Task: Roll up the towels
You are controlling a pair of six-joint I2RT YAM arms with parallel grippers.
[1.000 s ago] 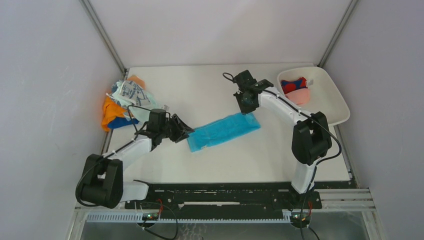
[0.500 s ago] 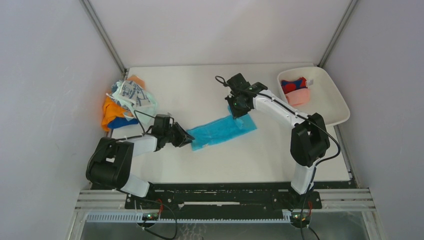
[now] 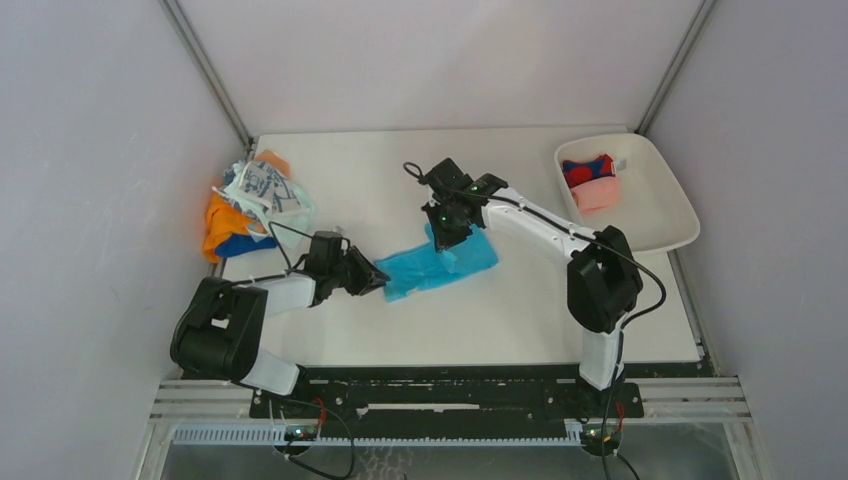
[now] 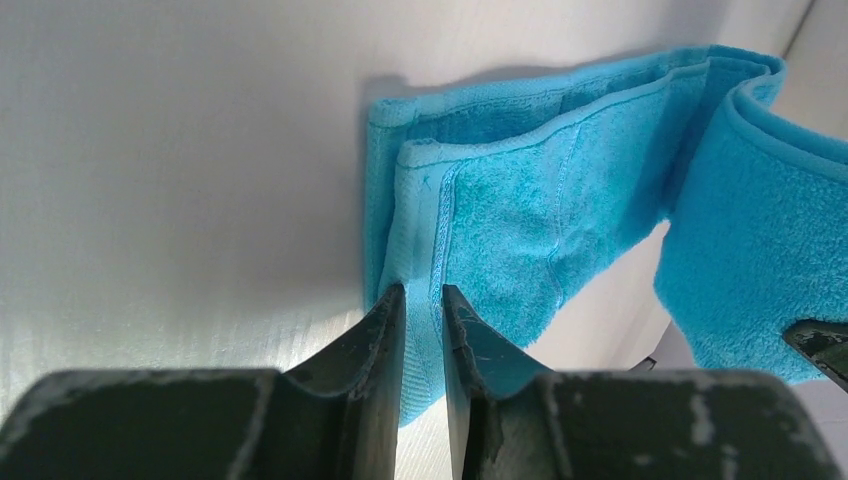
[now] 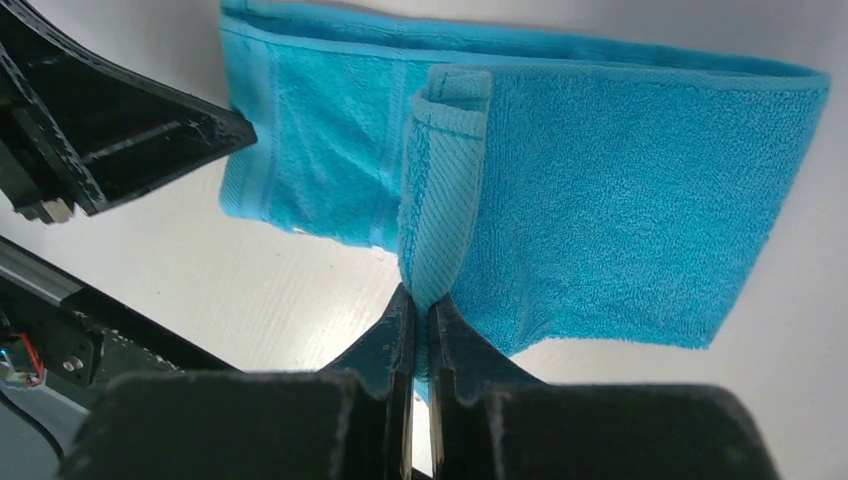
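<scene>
Left arm (image 3: pixel 283 291) low, right arm (image 3: pixel 535 220) outstretched, both jaws pinched

Up close, blue towel (image 3: pixel 420 272): terry cloth, fuzzy looped nap, flat ribbed hem band. Table (image 3: pixel 400 330): smooth white, faint sheen. Left gripper (image 4: pixel 423 292) fingers (image 4: pixel 370 350): matt black plastic, scuffed grey. Tray (image 3: pixel 655 205), far right corner: smooth glossy white plastic.

white tray (image 3: pixel 660 208) far right, white table (image 3: pixel 380 190)
</scene>
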